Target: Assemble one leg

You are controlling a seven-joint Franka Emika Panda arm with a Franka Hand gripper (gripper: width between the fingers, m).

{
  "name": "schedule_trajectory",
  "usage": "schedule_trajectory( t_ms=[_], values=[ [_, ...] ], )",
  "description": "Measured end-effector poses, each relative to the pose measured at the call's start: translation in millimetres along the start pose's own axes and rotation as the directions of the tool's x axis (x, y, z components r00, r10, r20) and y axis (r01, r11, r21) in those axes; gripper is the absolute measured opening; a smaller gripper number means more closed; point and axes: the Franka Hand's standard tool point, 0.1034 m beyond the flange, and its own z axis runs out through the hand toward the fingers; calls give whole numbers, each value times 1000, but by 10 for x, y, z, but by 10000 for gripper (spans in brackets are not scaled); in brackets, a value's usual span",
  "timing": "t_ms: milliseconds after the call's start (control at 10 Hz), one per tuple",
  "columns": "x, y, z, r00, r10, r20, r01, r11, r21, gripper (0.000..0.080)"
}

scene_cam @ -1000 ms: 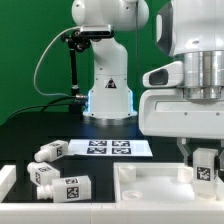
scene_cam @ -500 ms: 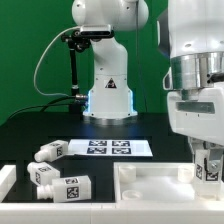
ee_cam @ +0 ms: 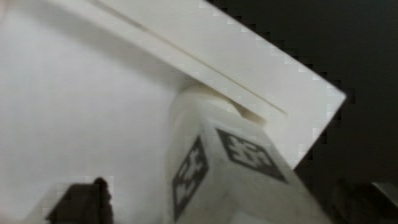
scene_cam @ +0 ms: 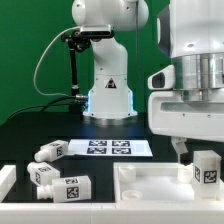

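My claw (scene_cam: 188, 148) hangs at the exterior view's right, above the near right corner of the white tray panel (scene_cam: 140, 185). Only one dark fingertip (scene_cam: 181, 149) shows under the wrist housing there, and in the wrist view two dark finger ends (ee_cam: 80, 201) sit at the picture's edge with the leg (ee_cam: 222, 160) between and beyond them. The claw is spread; nothing is visibly pinched.

The leg (scene_cam: 205, 168) stands upright just below the claw and slightly toward the exterior view's right, on the panel's corner, apart from the fingertip. Its tagged faces are in plain sight. In the wrist view it rises beside the panel's raised rim (ee_cam: 249, 75), with dark table (ee_cam: 347, 40) past that edge.

Away from the claw, toward the exterior view's left, the panel's interior lies open and bounded by raised rims. Farther left, well apart from the claw, three more legs (scene_cam: 60, 180) lie on the black table (scene_cam: 30, 135). The marker board (scene_cam: 110, 148) lies flat behind the panel, also left of the claw. A short white block (scene_cam: 7, 178) sits at the far left edge.
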Motion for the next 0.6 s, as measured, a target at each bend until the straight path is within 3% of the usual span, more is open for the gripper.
schedule_trajectory(
  t_ms=[400,600],
  values=[
    [10,4,0,957,-291,-5,291,957,-6,649],
    [14,-90,-57,875,-484,-5,484,875,-30,649]
  ],
)
